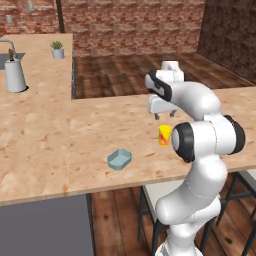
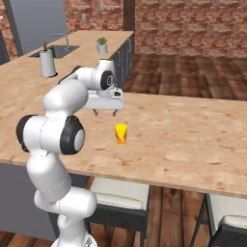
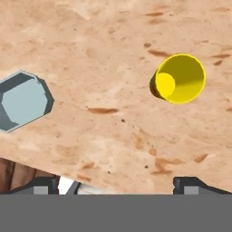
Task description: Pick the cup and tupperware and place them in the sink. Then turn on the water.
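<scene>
The yellow cup (image 1: 164,135) with its red-orange band stands upright on the wood-look counter (image 1: 100,125), close beside my arm. The pale blue-grey tupperware (image 1: 119,159) lies left of it, nearer the counter's front edge. My gripper (image 1: 165,116) hangs open above the counter just behind the cup, pointing down, with nothing between its fingers. From the other side the gripper (image 2: 105,113) hovers up and left of the cup (image 2: 121,133). Looking down from the hand, the cup (image 3: 179,79) sits upper right and the tupperware (image 3: 22,102) at the left. The sink (image 2: 62,50) is far back on the side counter.
A white paper towel roll stands near the sink, beside the faucet (image 2: 62,38). A small potted plant (image 2: 102,45) sits at that counter's end. Stools (image 2: 120,193) are tucked under the front edge. A brick wall closes the back.
</scene>
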